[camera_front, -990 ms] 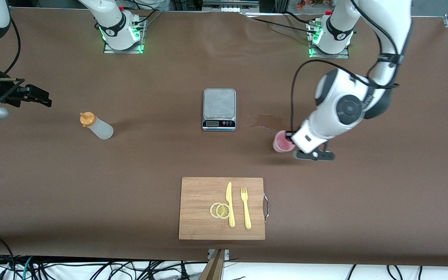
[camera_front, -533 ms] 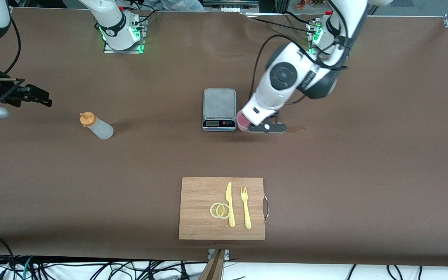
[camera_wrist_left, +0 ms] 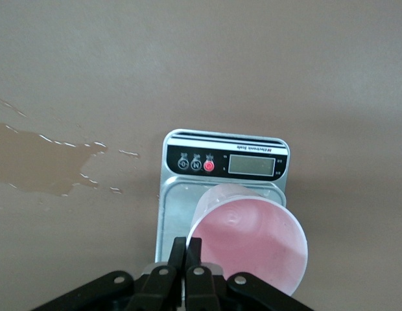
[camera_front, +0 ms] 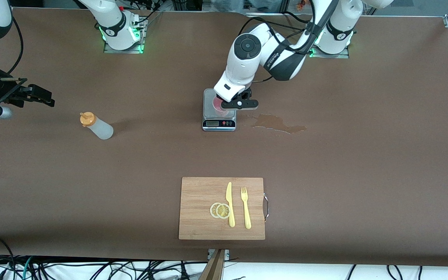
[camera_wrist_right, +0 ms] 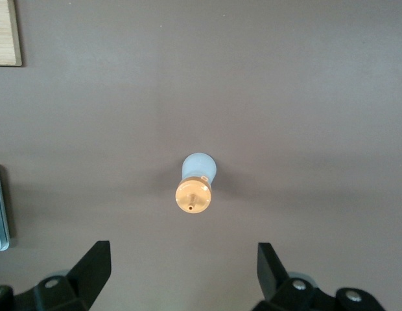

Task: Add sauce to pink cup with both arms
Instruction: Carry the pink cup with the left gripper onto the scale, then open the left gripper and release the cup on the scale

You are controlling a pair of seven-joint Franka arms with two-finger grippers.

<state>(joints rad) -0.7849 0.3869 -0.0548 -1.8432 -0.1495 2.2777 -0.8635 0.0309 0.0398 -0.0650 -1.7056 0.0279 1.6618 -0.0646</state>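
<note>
My left end effector point(camera_front: 235, 104) is gripping the pink cup point(camera_front: 220, 105) over the scale point(camera_front: 219, 123); my right end effector point(camera_wrist_right: 181, 275) is waiting, spread wide, over the sauce point(camera_front: 96, 125).

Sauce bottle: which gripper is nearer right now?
Right. The right gripper hangs open above the sauce bottle, not touching it. The left gripper is over the scale mid-table, shut on the pink cup.

Two arms are seen, made of round white shells with dark grey bands at the joints. A dark grey disc is set into the left arm point(camera_front: 247, 58). Black cables are looped along both arms. Green lights glow at each base point(camera_front: 121, 33). Each arm is ended by a black claw point(camera_front: 236, 103).
</note>
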